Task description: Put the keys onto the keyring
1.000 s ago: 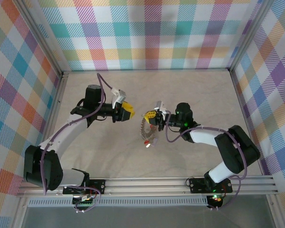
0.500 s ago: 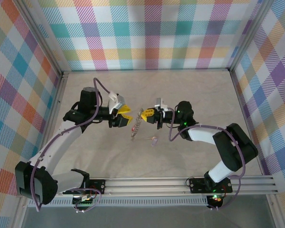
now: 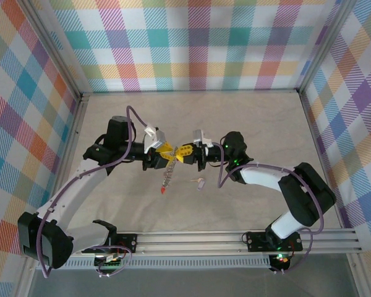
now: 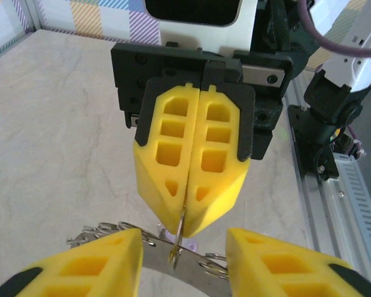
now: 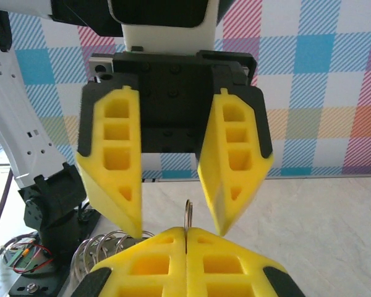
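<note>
My right gripper [image 3: 180, 153] is shut on the top edge of the keyring [image 3: 167, 173], a silvery chain-like ring that hangs down toward the table. A red key [image 3: 163, 191] dangles at its lower end. A pale lilac key [image 3: 200, 183] lies loose on the table just to the right. My left gripper [image 3: 166, 150] faces the right one tip to tip, open, its fingers [image 5: 111, 179] on either side of the pinched ring edge [image 5: 187, 213]. In the left wrist view the keyring's band [image 4: 161, 263] crosses between my left gripper's [image 4: 179, 272] fingers, under the shut right gripper [image 4: 182, 226].
The beige table [image 3: 253, 117] is walled by checked panels, with metal rails [image 3: 235, 238] along the near edge. Both arms reach in from the front corners and meet mid-table. Purple cables [image 3: 131, 114] loop off each wrist.
The right gripper has carried the keyring left and up, so it now hangs. The left gripper has stayed nearly in place to meet it. The lilac key stays on the table.
</note>
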You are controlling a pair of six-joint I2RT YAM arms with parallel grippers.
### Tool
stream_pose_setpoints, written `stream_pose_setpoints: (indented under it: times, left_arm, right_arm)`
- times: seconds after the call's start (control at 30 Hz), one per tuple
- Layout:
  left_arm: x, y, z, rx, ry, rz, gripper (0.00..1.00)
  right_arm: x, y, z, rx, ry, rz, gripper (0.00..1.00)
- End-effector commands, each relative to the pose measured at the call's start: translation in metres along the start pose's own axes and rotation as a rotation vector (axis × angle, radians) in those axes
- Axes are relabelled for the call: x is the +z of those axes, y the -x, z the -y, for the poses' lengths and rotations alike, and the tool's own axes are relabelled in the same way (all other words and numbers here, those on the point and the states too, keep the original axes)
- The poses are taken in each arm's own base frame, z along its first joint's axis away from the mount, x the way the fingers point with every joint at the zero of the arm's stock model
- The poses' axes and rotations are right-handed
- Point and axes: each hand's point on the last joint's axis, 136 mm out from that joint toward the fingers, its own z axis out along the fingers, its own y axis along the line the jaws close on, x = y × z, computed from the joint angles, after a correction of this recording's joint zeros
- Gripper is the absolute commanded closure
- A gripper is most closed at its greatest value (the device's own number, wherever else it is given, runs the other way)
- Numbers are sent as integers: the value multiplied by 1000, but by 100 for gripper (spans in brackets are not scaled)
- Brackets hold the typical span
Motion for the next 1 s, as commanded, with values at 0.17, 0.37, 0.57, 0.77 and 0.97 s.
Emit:
stream_pose_setpoints:
  times: [0.17, 0.37, 0.57, 0.77, 0.97]
  left_arm:
    - [-8, 7, 14, 65, -4, -2, 81]
    - [-13, 10, 18, 86, -2, -7, 100]
    - [-14, 7, 24, 154, 24, -111, 100]
    - [-18, 3, 30, 139, 11, -253, 100]
    - [-19, 0, 28, 160, 35, -350, 100]
  right_arm:
    - [6, 37, -17, -105, 52, 45, 100]
    - [6, 34, -21, -109, 48, 11, 100]
    - [3, 13, -26, -123, 52, -156, 82]
    - [-12, -9, -28, -166, 21, -373, 73]
    - [-15, -1, -35, -173, 19, -378, 68]
